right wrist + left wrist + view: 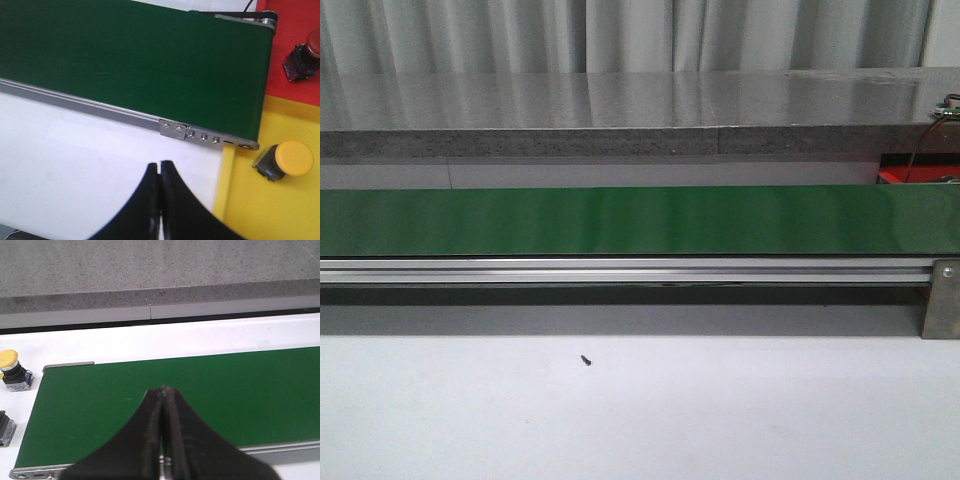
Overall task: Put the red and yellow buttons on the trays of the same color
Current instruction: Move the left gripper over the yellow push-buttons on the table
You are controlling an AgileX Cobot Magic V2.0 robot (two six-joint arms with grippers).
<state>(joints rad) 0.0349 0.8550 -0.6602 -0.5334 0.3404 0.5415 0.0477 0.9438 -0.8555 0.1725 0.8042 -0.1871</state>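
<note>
Pressing together with nothing between them, the left gripper (162, 390) has its black fingers (177, 435) closed over the near edge of the green conveyor belt (200, 400). Just off the belt's left end, on the white tabletop (200, 335), a yellow button (11, 366) stands upright on its dark base, and nearer a second button base (6, 426) shows only partly at the picture's edge, its cap colour hidden.

The right gripper (160, 165) likewise has its fingers (177, 205) shut and empty, hanging above the white tabletop just near the belt's aluminium rail (100, 107). Beside the belt's right end lies a yellow tray (250, 200) holding one yellow button (292, 157), upright on its base. Beyond it a red tray (295, 25) holds a red button (307, 52), also upright, cut off by the frame.

In the front view the belt is bare, and a small dark screw (586, 359) lies on the tabletop near it.
</note>
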